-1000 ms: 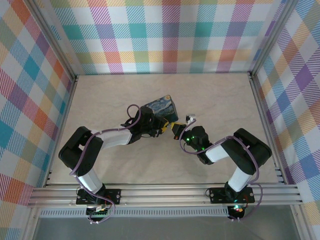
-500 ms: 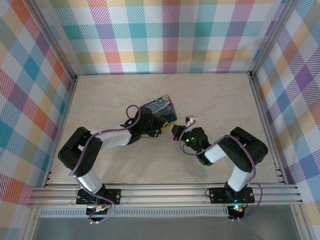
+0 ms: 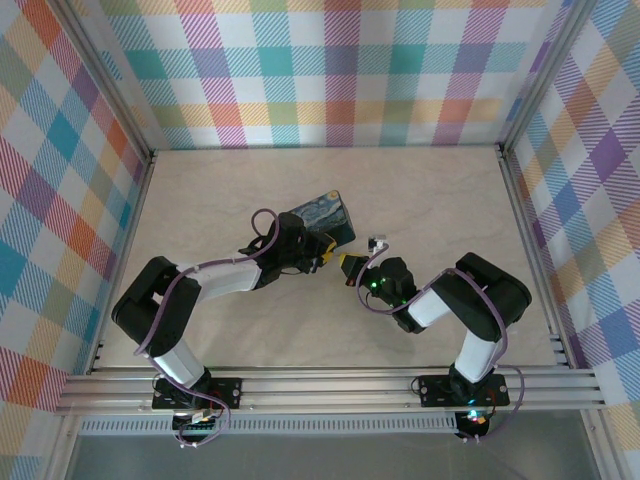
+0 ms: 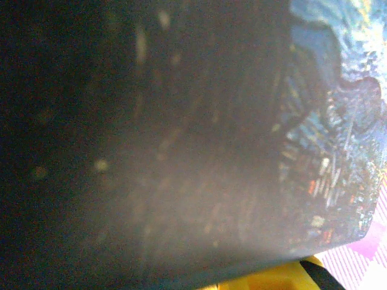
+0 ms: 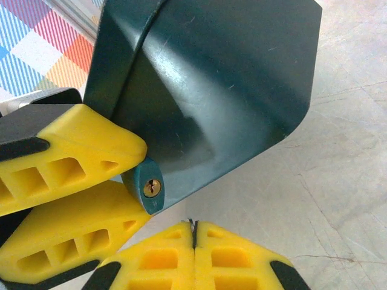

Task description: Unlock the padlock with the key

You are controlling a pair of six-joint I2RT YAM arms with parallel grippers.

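A box [image 3: 322, 215] painted with a starry night is held askew above the pale marbled tabletop [image 3: 440, 190], just toward 12 o'clock from its centre. Up close its painted lid [image 4: 329, 121] shows blue swirls, and its plain side [image 5: 230, 78] is dark teal. Pastel plaid walls [image 3: 330, 70] enclose the 9, 12 and 3 o'clock sides; aluminium rails [image 3: 330, 385] run along 6 o'clock.

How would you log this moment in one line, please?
left gripper holds padlock | right gripper pinches key | key short of keyhole

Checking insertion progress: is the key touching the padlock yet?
Apart. The right wrist view shows the key tip poking from the shut right pincer, with bare table between it and the padlock keyhole.
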